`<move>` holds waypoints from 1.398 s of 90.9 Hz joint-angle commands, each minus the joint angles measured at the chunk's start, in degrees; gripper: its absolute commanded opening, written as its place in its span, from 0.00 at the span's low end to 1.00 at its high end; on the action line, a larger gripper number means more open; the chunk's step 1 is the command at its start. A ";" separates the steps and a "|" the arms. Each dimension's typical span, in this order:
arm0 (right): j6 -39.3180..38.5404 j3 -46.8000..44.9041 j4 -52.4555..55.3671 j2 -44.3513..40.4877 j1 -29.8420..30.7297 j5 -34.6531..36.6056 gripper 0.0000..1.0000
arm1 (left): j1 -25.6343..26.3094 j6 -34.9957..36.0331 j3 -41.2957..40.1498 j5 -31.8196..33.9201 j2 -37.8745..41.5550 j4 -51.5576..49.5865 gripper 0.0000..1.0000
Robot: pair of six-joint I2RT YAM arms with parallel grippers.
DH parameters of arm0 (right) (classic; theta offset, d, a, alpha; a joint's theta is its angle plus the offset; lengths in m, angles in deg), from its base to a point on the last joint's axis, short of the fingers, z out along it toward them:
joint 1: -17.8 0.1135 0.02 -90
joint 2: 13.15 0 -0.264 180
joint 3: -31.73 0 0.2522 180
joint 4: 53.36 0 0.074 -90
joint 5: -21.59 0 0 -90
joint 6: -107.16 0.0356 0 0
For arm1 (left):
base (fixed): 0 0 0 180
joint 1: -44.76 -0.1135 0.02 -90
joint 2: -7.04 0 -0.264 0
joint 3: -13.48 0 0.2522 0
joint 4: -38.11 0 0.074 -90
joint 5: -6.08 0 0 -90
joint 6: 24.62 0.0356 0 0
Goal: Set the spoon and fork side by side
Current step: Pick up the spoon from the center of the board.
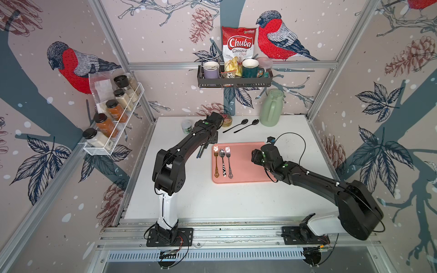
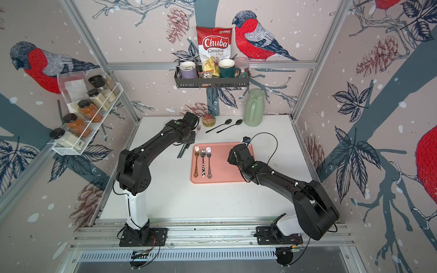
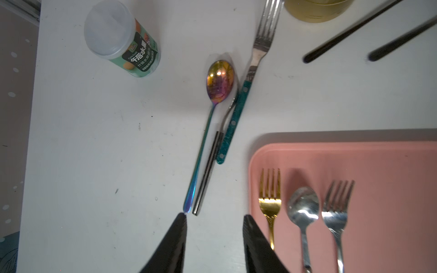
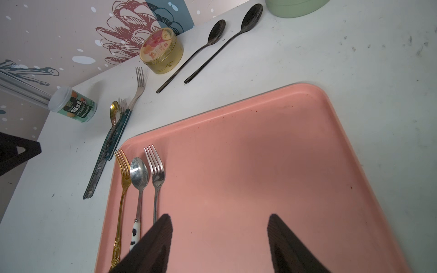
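The left gripper (image 3: 214, 218) is hovering over the white table (image 3: 94, 153), jaws partly apart and gripping nothing, just short of the handle end of the iridescent spoon (image 3: 220, 81). That spoon is lying beside the teal-handled fork (image 3: 234, 118), a black-handled fork (image 3: 208, 170) between them, just beside the pink tray (image 3: 378, 165). The right gripper (image 4: 219, 217) is hanging wide open and empty above the tray, near a gold fork (image 4: 123, 175), cow-handled spoon (image 4: 139, 176) and silver fork (image 4: 158, 176).

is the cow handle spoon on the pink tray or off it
On it: the cow-handled spoon lies inside the pink tray, between a gold fork and a silver fork.
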 commanded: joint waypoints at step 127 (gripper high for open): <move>-0.21 1.72 0.02 1.49 -0.16 -1.13 0.66 | -9.88 6.47 11.51 -11.27 -20.85 2.72 0.09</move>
